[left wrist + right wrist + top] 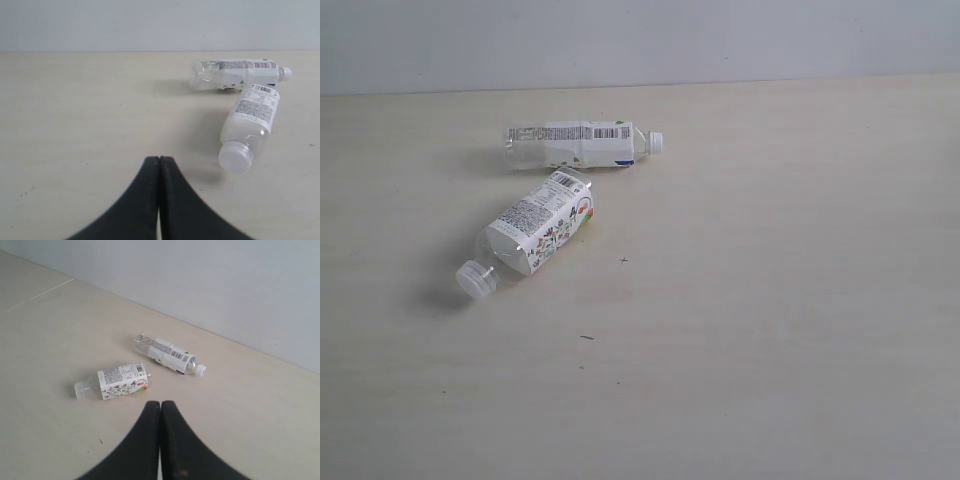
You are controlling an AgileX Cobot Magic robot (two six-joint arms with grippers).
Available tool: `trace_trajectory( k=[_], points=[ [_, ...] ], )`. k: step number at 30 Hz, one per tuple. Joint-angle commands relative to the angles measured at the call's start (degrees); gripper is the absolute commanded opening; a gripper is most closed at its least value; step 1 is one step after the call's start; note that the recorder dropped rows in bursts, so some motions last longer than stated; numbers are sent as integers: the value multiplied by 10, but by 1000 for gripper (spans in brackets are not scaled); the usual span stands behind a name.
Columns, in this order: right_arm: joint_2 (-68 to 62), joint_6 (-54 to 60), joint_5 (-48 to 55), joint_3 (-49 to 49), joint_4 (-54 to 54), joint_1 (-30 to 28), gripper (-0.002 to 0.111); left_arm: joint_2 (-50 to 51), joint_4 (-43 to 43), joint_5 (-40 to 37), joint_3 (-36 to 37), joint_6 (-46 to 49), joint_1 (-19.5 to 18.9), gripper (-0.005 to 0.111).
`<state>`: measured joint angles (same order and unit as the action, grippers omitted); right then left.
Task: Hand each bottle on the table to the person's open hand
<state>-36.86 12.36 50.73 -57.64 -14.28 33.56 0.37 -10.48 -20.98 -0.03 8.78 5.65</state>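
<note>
The desk (770, 300) is pale beige with faint wood grain and a few tiny dark specks. The wall (640, 40) is flat pale grey. The far bottle (582, 145) is clear and white-capped; its white label bears a black barcode, green dots and a blue patch. The near bottle (535, 232), also clear and white-capped, has a white label with black print, possibly small flowers, and an orange-red spot. The left tool (159, 159) and right tool (160, 403) are black.
</note>
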Motion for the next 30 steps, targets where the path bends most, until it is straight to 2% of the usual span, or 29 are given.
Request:
trace_trajectory(
  k=[1, 8, 13, 21, 30],
  points=[
    [0, 4, 1, 3, -2, -2, 0, -4, -6, 3, 0, -2, 3, 0],
    [-14, -5, 40, 3, -2, -2, 0, -4, -6, 3, 0, -2, 3, 0],
    [-75, -12, 104, 3, 0, -2, 0, -4, -6, 3, 0, -2, 3, 0],
    [-188, -12, 118, 3, -4, -2, 0, -4, -6, 3, 0, -2, 3, 0],
    [-205, -12, 122, 3, -4, -2, 0, -4, -6, 3, 0, -2, 3, 0]
  ],
)
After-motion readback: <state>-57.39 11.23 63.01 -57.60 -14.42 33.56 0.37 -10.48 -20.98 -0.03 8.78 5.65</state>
